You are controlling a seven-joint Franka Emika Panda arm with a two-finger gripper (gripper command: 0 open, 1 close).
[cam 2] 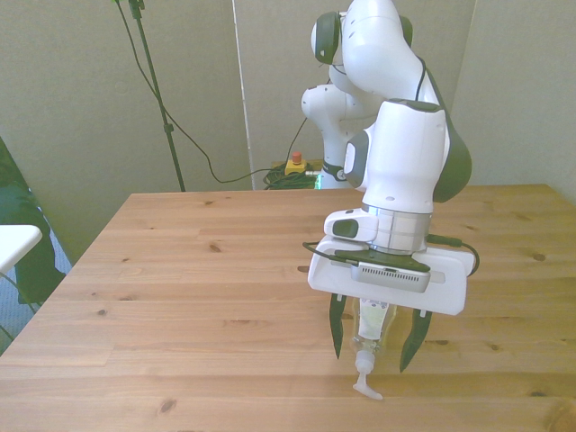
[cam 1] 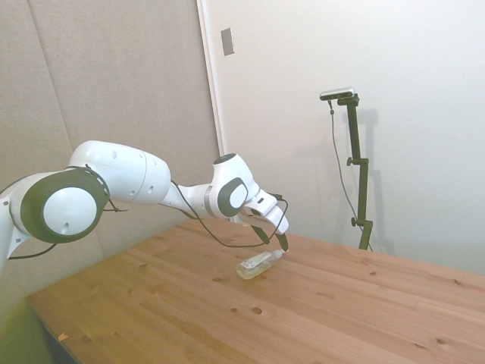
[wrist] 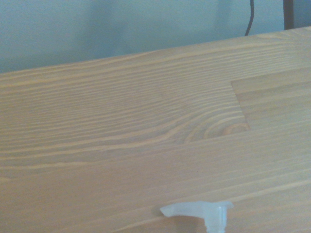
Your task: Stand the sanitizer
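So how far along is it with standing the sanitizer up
Done: the gripper is lowered, its open fingers straddling the sanitizer. In hand: nothing gripped yet; the bottle lies on its side on the wooden table. Left: close, tip it upright, release.

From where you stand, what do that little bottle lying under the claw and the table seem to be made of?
The sanitizer looks like clear, glossy plastic: pale yellowish liquid shows through its body. Its pump top looks like white, slightly translucent plastic, matte as far as the blur allows. The table appears to be light wood planks, pine perhaps, with visible grain and dark knots and a smooth, low-sheen finish.
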